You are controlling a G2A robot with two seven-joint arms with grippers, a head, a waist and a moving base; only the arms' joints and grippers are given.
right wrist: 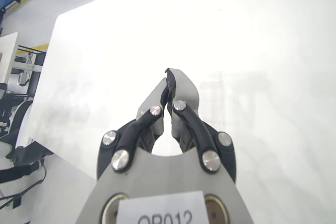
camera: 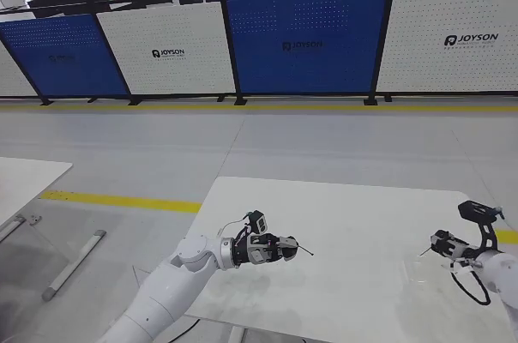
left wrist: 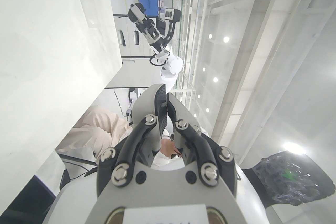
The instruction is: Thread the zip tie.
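Got left gripper [camera: 291, 247] pinched shut on a zip tie strip [camera: 305, 251] poking toward the right gripper [camera: 433, 249], itself clamped on a zip tie bit [right wrist: 168, 71], tips facing but well apart above the table [camera: 353, 214].

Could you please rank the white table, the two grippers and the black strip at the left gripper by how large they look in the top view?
1. white table
2. left gripper and right gripper: they look alike, so unranked
3. black strip, a thin sliver past the left fingertips
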